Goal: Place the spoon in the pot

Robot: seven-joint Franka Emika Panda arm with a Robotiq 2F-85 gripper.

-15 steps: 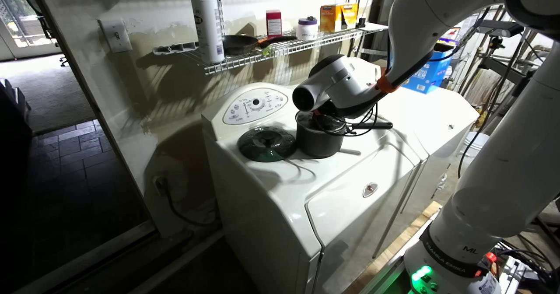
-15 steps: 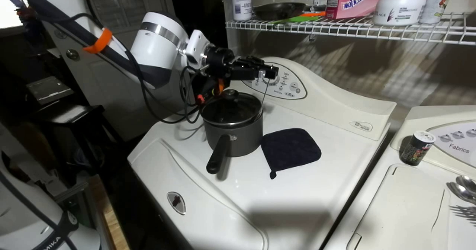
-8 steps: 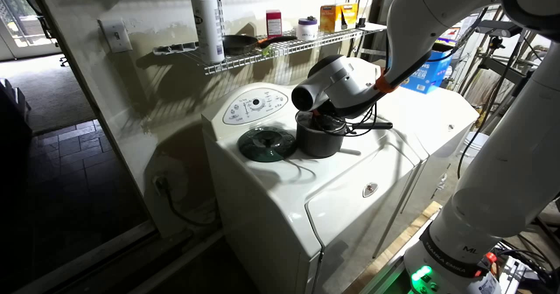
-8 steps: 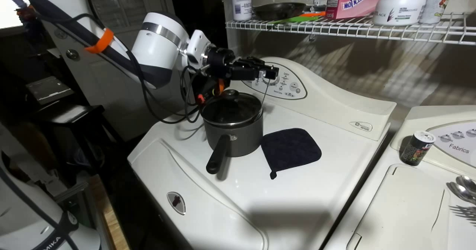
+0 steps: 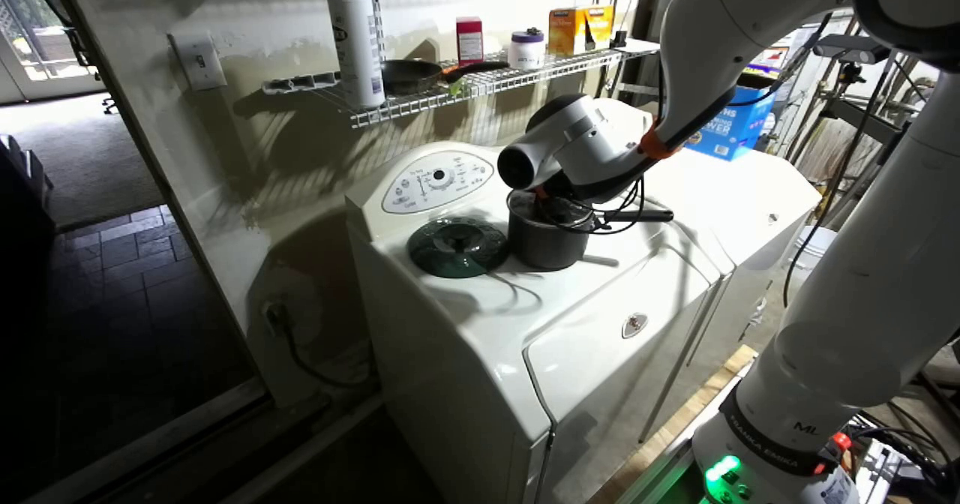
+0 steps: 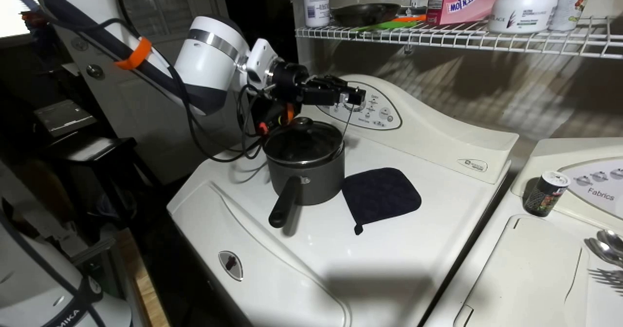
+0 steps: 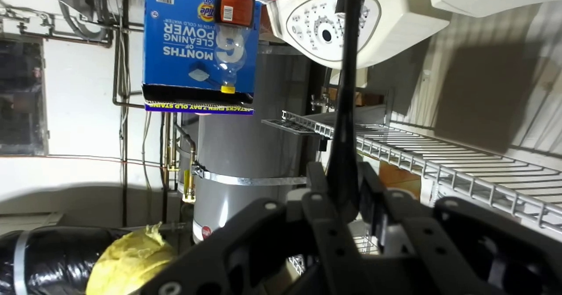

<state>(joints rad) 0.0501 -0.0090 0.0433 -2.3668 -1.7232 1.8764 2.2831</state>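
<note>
Set in a dim laundry corner, on a white worktop (image 6: 379, 249) below a wire shelf (image 6: 462, 39). Have the gripper (image 6: 357, 96) clenched on the handle end of the spoon (image 7: 348, 93); trace the thin shank down at a slant to the rim of the pot (image 6: 321, 186), set on that worktop, on the side toward the control panel (image 6: 384, 115). Cannot place the lower end inside or outside the wall. Notice a seeming lid (image 6: 299, 144), dark and knobbed, across the mouth. If released here, could topple outward onto the worktop, being so near the rim; if pushed lower, could jam against the lid and twist loose, being pinched only at one end. Learn that slant from an exterior view; in an exterior view, find the gripper hidden behind the arm (image 5: 585, 155), but a dark green disc (image 5: 459, 249) shown just beside the pot. Meet a navy pot holder (image 6: 382, 195), near the pot, only in an exterior view, and spare spoons (image 6: 603, 251) well apart. From the wrist view, get the grip up close and a blue box (image 7: 189, 58) beyond, but no sight of the pot
</note>
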